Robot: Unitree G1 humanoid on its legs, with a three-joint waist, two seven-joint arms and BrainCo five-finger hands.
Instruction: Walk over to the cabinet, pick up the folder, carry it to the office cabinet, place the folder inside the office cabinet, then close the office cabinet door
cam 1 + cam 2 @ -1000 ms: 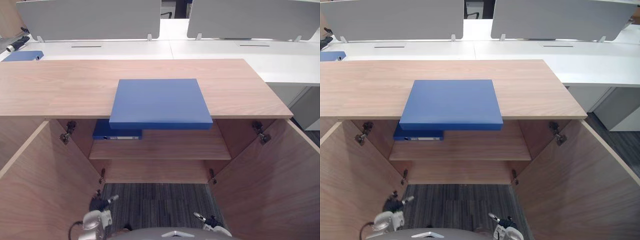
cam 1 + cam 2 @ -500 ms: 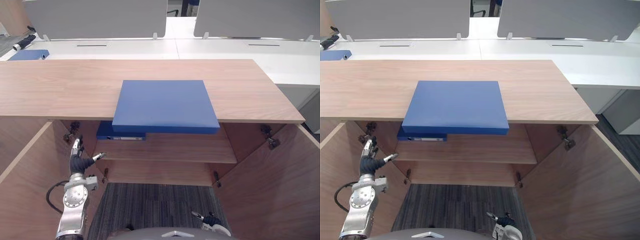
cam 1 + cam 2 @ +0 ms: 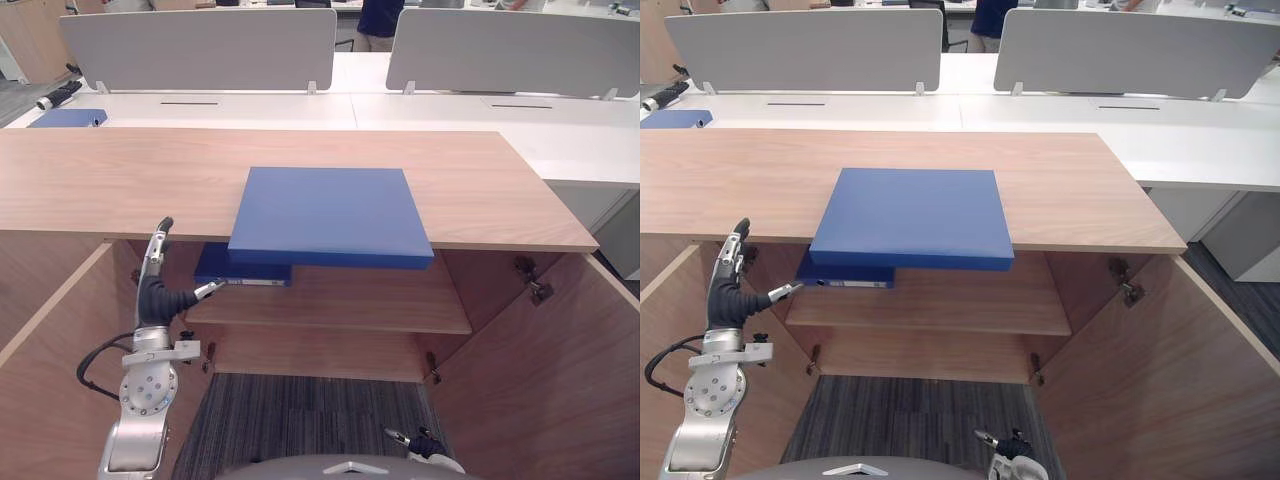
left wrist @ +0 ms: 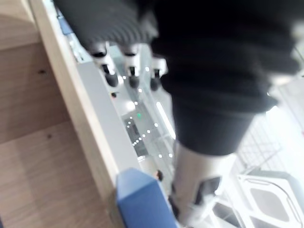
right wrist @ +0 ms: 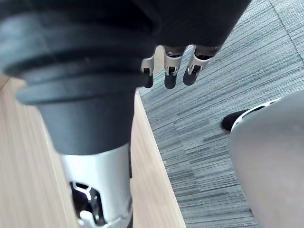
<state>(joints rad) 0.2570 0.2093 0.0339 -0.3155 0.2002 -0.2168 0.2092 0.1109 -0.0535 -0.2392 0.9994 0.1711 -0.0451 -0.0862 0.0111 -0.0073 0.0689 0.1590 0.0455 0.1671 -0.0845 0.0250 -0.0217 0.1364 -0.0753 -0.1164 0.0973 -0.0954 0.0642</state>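
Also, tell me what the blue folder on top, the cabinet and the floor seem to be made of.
Folder: probably plastic-coated board. It is flat, stiff and an even matte blue, and overhangs the edge without sagging.
Cabinet: likely wood-look laminate or veneer, with a regular light grain and a smooth, low-sheen face.
Floor: apparently carpet, grey and streaked, with a ribbed texture and no shine.

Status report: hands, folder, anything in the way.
Left hand open, empty, up by cabinet top front edge. Right hand open, low. Folder flat on top, overhanging front, untouched. Second folder on shelf below.

Blue folder (image 3: 330, 215); apparently wood-grain cabinet (image 3: 480, 180)
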